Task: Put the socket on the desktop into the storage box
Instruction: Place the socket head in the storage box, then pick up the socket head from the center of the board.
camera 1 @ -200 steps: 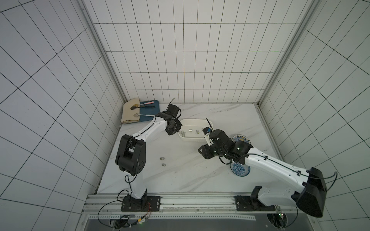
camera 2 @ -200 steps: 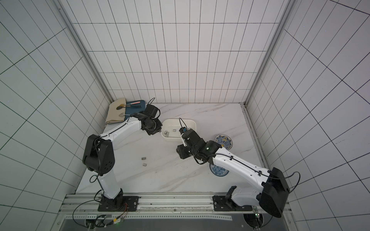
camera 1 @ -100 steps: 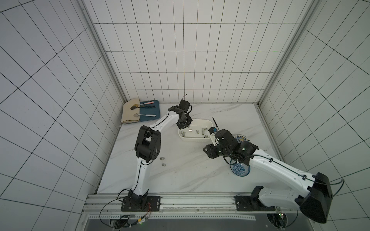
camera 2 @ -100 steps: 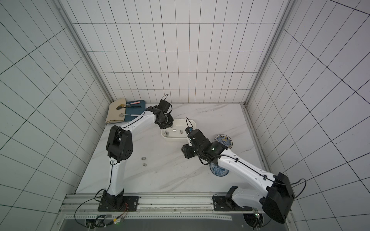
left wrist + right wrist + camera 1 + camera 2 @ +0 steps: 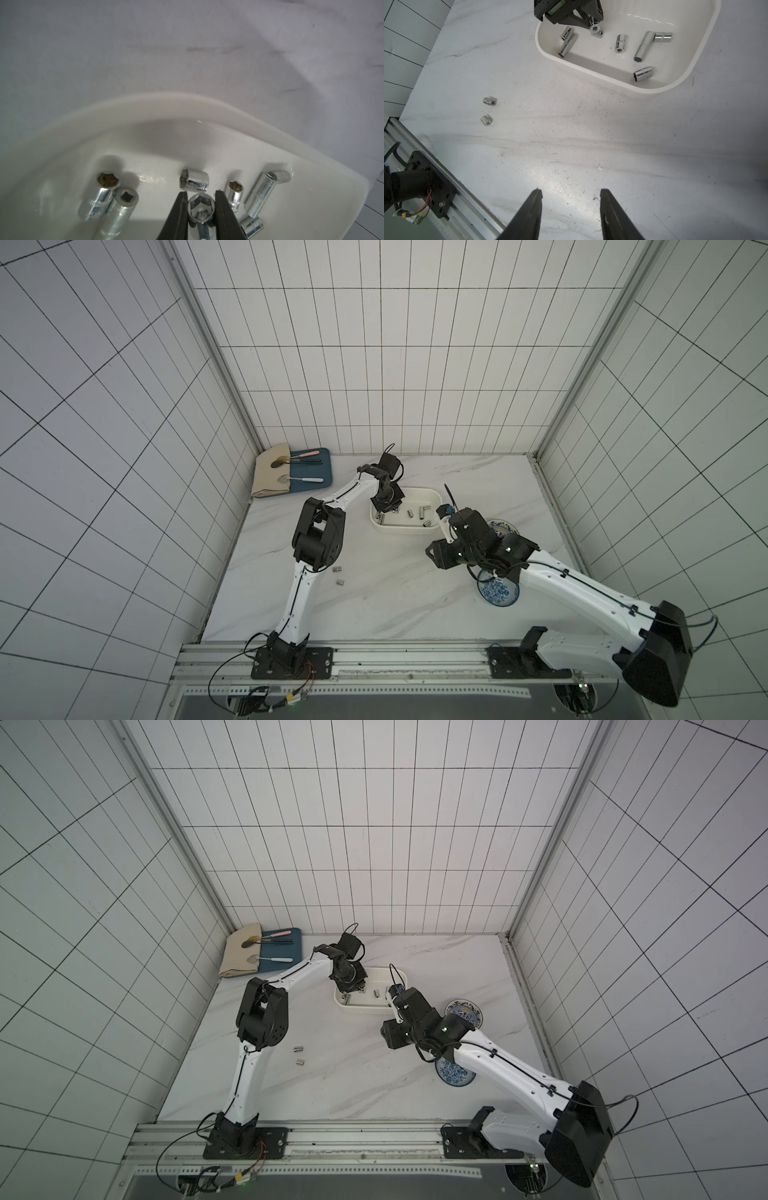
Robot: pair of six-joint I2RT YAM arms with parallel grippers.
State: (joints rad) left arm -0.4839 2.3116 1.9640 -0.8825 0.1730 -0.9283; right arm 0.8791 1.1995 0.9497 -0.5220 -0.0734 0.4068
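- Under the storage box I see the desktop, white marble-look with faint grey veins. My right wrist view shows it scuffed and speckled on the box's rail side.
- White tiled walls close off three sides. A metal rail carrying both arm bases runs along the open side, well apart from the box.
- My left gripper hangs over the box, jaws narrow and clamped on a socket with its hex mouth facing the wrist camera. Seven more sockets lie on the box floor.
- Two loose sockets rest on the desktop, well apart from the box, toward the rail.
- My right gripper hovers over bare desktop near the box, jaws parted and holding nothing.
- My right arm covers part of two blue-patterned bowls near the box.
- The held socket's lower end is cut off in the left wrist view, and I cannot tell whether it touches the socket beneath it.
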